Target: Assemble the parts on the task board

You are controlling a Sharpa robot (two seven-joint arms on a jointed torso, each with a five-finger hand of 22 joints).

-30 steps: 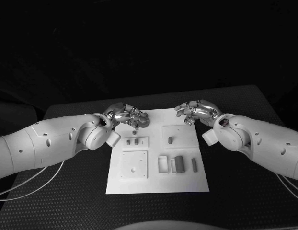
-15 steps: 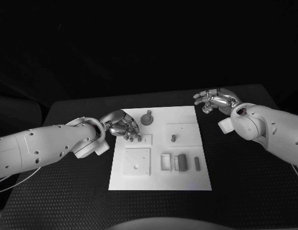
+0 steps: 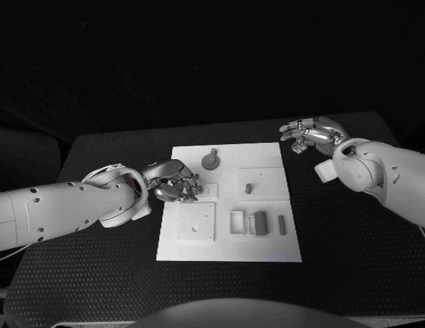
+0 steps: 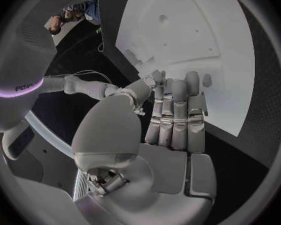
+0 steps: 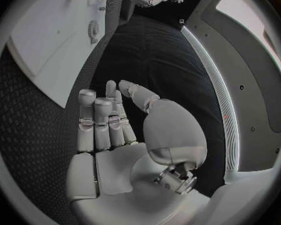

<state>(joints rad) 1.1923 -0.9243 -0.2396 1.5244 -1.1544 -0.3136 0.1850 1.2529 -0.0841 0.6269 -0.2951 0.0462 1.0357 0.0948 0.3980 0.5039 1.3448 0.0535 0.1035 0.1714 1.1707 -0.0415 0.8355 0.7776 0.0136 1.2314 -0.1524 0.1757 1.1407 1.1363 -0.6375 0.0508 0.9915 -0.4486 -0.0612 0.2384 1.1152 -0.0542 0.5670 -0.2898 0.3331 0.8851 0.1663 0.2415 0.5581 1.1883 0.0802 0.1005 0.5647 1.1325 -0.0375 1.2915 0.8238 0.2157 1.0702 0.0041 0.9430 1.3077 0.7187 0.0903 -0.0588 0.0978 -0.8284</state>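
From the head view, the board [image 3: 228, 202] lies in the middle of the black desk [image 3: 94, 273]. My left hand [image 3: 176, 182] sits at the board's left edge, its fingers curled in over the small plate there; I cannot tell whether anything is between them. My right hand [image 3: 312, 132] hangs over bare desk just off the board's far right corner, fingers bent loosely and holding nothing. On the board, a round part [image 3: 210, 162] with a short stem lies near the far edge, apart from both hands. A small peg [image 3: 247, 186] stands in the square plate on the right. A square plate [image 3: 196, 222] lies near the left edge, close to my left hand. To its right sit a pale frame [image 3: 237, 223], a dark block [image 3: 259, 223] and a thin bar [image 3: 281, 224], side by side.

From the left wrist, my fingers [image 4: 175, 110] are curled and close together, tips reaching over the board's [image 4: 197, 35] edge, with the thumb alongside. Nothing shows in the palm, so the hand looks empty here.

From the right wrist, my fingers [image 5: 97, 120] stretch out side by side over the desk [image 5: 34, 115], thumb set apart, palm bare. The board [image 5: 53, 25] lies beyond the fingertips, not touched, with the round part [image 5: 93, 30] near its edge.
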